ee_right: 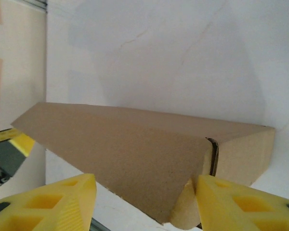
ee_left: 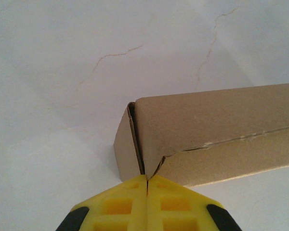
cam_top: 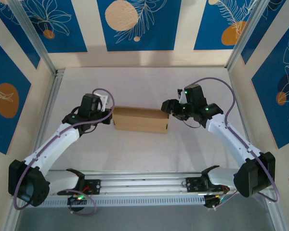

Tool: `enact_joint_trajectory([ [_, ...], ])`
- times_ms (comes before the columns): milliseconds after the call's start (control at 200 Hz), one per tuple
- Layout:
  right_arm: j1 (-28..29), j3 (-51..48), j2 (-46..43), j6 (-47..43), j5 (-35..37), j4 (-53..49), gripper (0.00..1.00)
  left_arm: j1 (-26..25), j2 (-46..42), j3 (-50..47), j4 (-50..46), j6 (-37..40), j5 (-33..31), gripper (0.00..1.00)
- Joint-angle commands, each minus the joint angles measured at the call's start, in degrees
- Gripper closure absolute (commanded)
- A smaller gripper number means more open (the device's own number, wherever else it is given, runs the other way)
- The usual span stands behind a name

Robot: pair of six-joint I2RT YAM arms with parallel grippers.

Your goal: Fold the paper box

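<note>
Cardboard paper box [cam_top: 140, 119] nearly closed; left end effector [ee_left: 147, 180] pressed together at seam, right end effector [ee_right: 142, 185] spread; next: press lid flush.

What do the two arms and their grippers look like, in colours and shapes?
The left arm and right arm have white links, black joints and a lilac cable each. The gripper fingers are yellow, wedge-shaped, with square recesses and black patches.

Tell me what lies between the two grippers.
The paper box, folded shut; in the top view it spans the gap from left gripper to right gripper.
</note>
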Motion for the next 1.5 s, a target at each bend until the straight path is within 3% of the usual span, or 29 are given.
enact_joint_trajectory([
  [0,1.09,-0.31,1.35,0.01,3.29,-2.6,0.45,-0.19,1.75,-1.46,-5.31,0.15,-1.92,1.0],
  [305,1.84,-8.14,0.0,-1.82,3.81,0.35,0.58,-0.37,0.76,-1.89,-5.0,0.04,-2.06,1.0],
  [405,1.98,-9.34,0.2,-2.01,4.28,0.79,0.6,-0.37,0.36,-1.7,-5.03,-0.36,-1.27,0.78],
  [530,2.15,-9.94,0.82,-2.13,5.13,0.86,0.61,-0.37,-2.05,-1.37,-5.87,-0.21,-0.19,0.6],
  [730,2.48,-9.76,1.59,-2.0,6.44,1.01,0.66,-0.29,-7.27,-0.66,-8.26,-0.27,3.39,0.45],
  [885,2.8,-8.79,1.62,-1.98,6.77,0.76,0.67,-0.29,-10.32,-0.46,-9.6,0.37,13.87,0.46],
  [1005,3.07,-8.07,1.95,-2.25,7.28,0.33,0.68,-0.28,-13.4,-0.71,-6.85,-2.19,19.76,0.54],
  [1080,3.33,-7.87,2.23,-2.29,7.3,0.17,0.68,-0.12,-13.82,0.22,-5.68,-4.55,17.06,0.52],
  [1201,3.86,-7.48,2.42,-2.49,7.3,-0.04,0.68,0.61,-11.37,2.77,-5.04,-7.72,7.69,0.31],
  [1496,4.26,-5.83,2.21,-3.59,8.11,-1.73,0.68,3.75,-1.27,5.55,0.96,-11.18,3.16,0.29],
])
